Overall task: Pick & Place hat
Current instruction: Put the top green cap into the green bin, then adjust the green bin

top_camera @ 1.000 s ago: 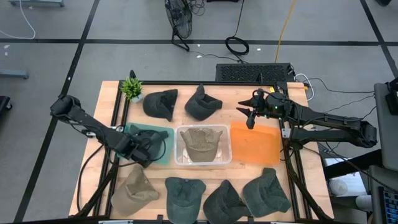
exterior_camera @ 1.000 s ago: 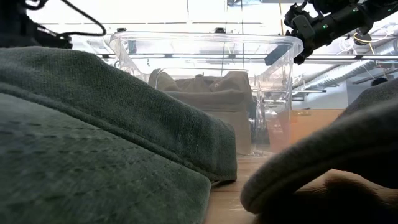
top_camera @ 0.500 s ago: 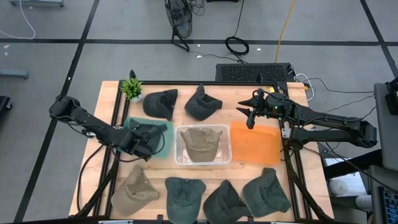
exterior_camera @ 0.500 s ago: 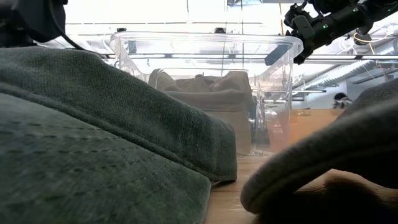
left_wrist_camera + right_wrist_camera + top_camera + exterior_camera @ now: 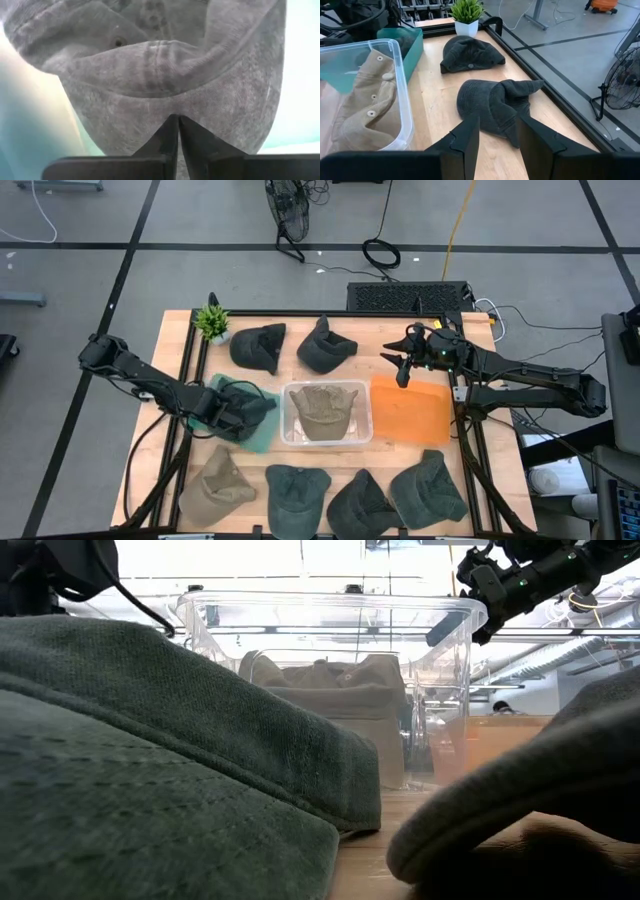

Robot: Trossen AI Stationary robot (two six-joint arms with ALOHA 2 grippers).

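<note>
Wooden tabletop (image 5: 262, 455) under me, grey floor all round it.

My left gripper (image 5: 243, 412) is shut just over a dark grey hat (image 5: 252, 404), fingers (image 5: 167, 142) pressed together with nothing between them. That hat lies in the teal bin (image 5: 262, 431), at the left of the middle row. From the wrist view the hat (image 5: 165, 80) fills nearly everything, teal showing past both its sides.

Just beside the teal bin, in the centre, I see the clear bin (image 5: 364, 413) with 1 tan hat (image 5: 325, 408) lying in it. The low view looks through the clear bin's wall (image 5: 440, 670) at that tan hat (image 5: 330, 690). On its far side stands the orange bin (image 5: 415, 415), on the wood.

My right gripper (image 5: 400, 364) hovers above the back edge of the orange bin, fingers (image 5: 467, 140) spread apart and holding nothing.

Along the back row I count 2 dark hats (image 5: 258, 345) (image 5: 325, 347) and a small potted plant (image 5: 212, 322) at the left corner. Along the front row sit 4 more: 1 tan (image 5: 215, 483) and 3 dark (image 5: 296, 492) (image 5: 358, 502) (image 5: 427, 490).
</note>
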